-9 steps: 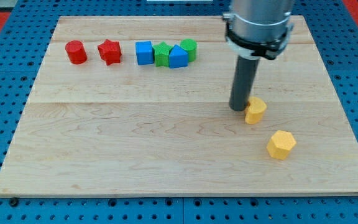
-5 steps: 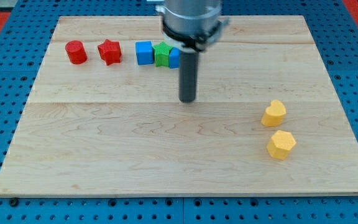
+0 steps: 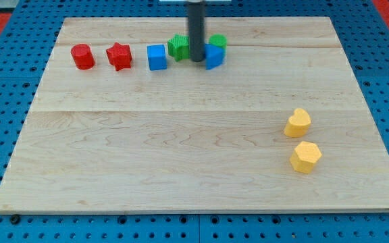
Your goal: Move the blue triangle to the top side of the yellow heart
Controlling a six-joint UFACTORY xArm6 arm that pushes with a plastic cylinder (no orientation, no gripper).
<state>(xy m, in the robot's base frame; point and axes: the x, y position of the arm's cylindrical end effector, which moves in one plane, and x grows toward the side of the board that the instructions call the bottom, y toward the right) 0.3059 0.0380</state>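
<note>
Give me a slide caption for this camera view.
My tip presses the blue triangle block's left side, far from the yellow heart block.

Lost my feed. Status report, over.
My tip at blue triangle's left edge. Yellow heart far toward view's bottom right. Green blocks crowd the triangle.

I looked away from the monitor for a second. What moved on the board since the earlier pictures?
My tip crossed from beside the yellow heart block to the top row, nudging that heart toward the view's right on the way. It now sits between the green star-like block and the blue triangle block, which slid right. The red blocks, blue cube and yellow hexagon stayed put.
</note>
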